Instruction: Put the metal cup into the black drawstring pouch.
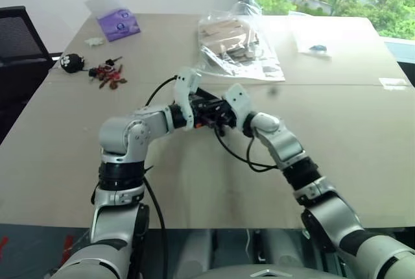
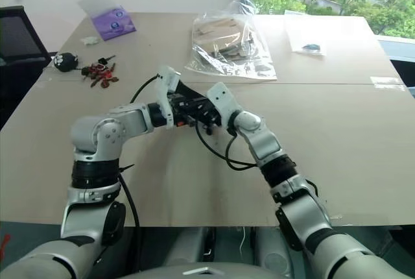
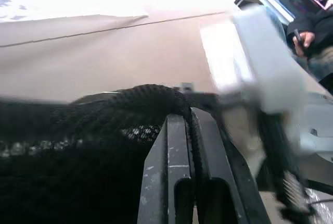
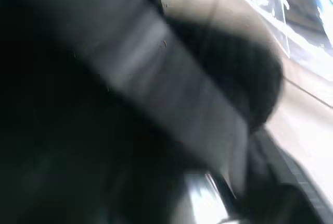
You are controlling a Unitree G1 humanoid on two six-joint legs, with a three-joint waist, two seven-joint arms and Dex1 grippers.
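With the left gripper (image 3: 190,130) clamped on the soft black fabric drawstring pouch (image 3: 78,146), the right gripper (image 2: 206,118), its opening unreadable, seems to be loading the shiny steel cup (image 4: 208,203); next, let go.

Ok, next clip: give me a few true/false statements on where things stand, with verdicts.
1. The left tool is shut on the black drawstring pouch. True.
2. The two tools meet above the table, near its middle. True.
3. The clear plastic bag hangs from the right tool. False: it lies on the table, farther from the robot.
4. The purple packet lies at the table's far right. False: far left, past the small black round toy.
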